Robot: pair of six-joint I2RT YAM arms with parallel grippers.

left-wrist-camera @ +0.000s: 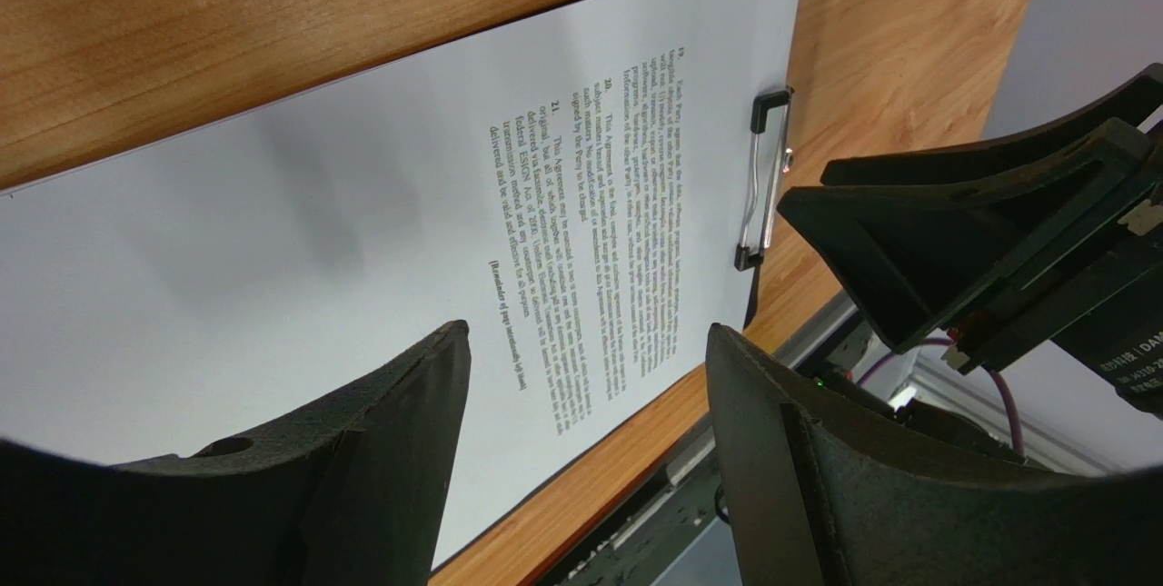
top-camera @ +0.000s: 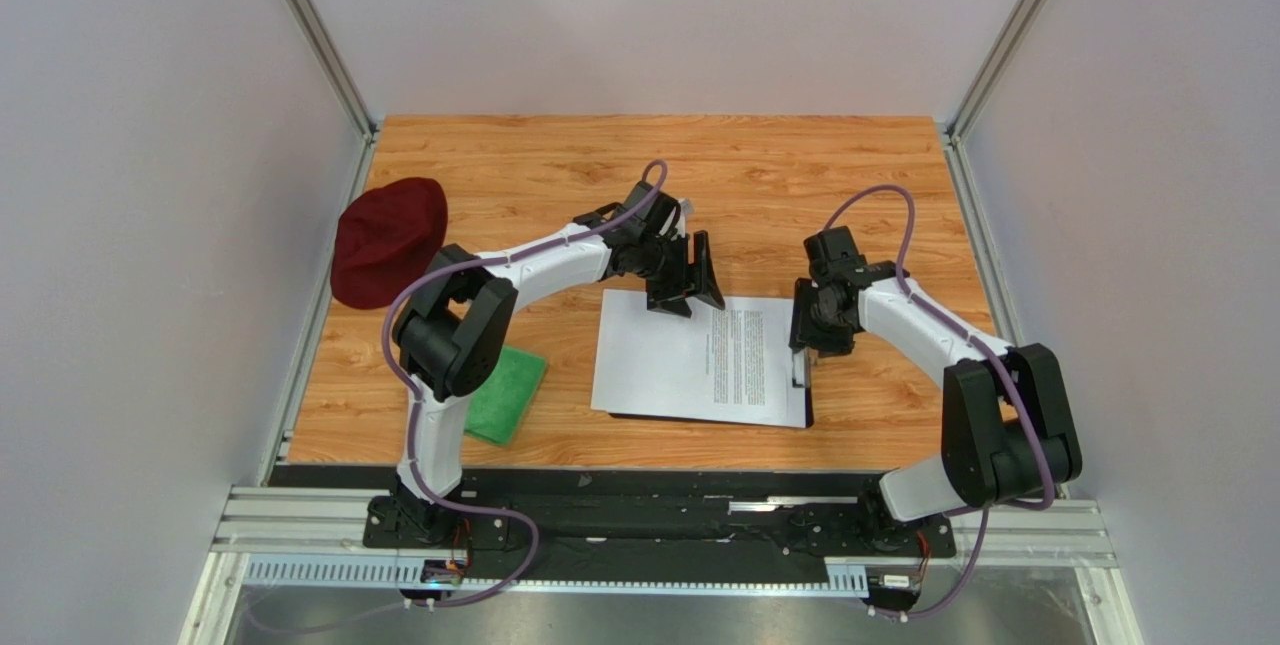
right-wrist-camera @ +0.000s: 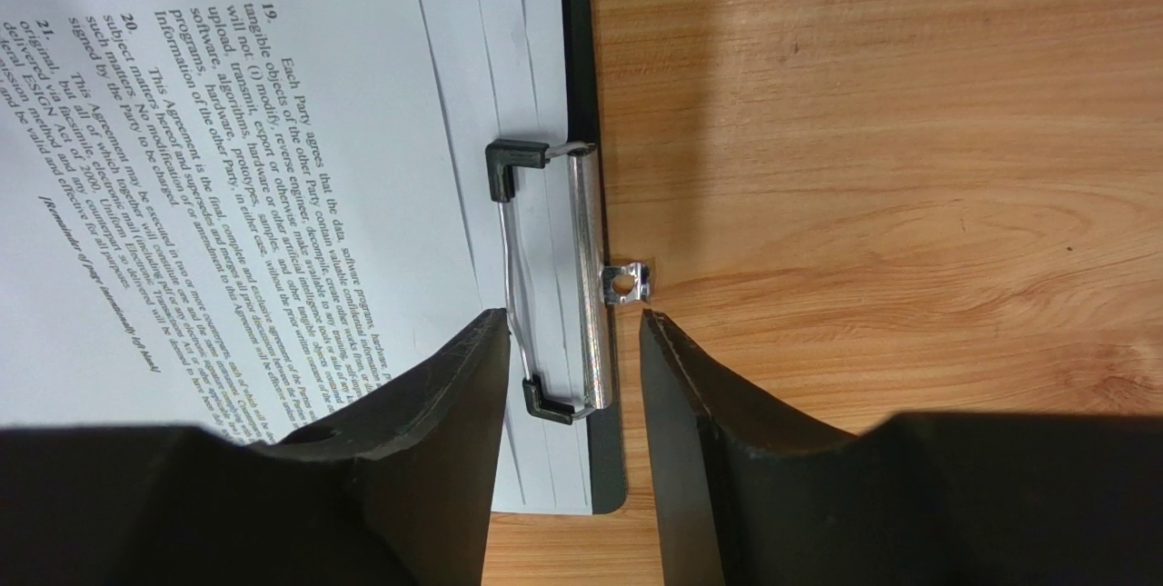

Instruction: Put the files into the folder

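Observation:
The files (top-camera: pixel 691 360) lie as a white stack on the black folder (top-camera: pixel 810 408), whose edge shows along the right and front. A metal clip (right-wrist-camera: pixel 590 273) on the folder's (right-wrist-camera: pixel 579 68) right edge lies flat over the files (right-wrist-camera: pixel 273 136). My right gripper (right-wrist-camera: pixel 573 316) hovers over the clip's near end, its jaws apart on either side with gaps showing. My right gripper (top-camera: pixel 813 342) is at the folder's right edge. My left gripper (top-camera: pixel 687 275) is over the middle of the stack's far edge. It (left-wrist-camera: pixel 587 330) is open, with only the printed files (left-wrist-camera: pixel 341 205) and the clip (left-wrist-camera: pixel 765 177) below.
A dark red hat (top-camera: pixel 388 240) sits at the table's left edge. A green cloth (top-camera: pixel 507 393) lies near the left arm's base. A metal rail (top-camera: pixel 661 525) runs along the front, and grey walls close in both sides.

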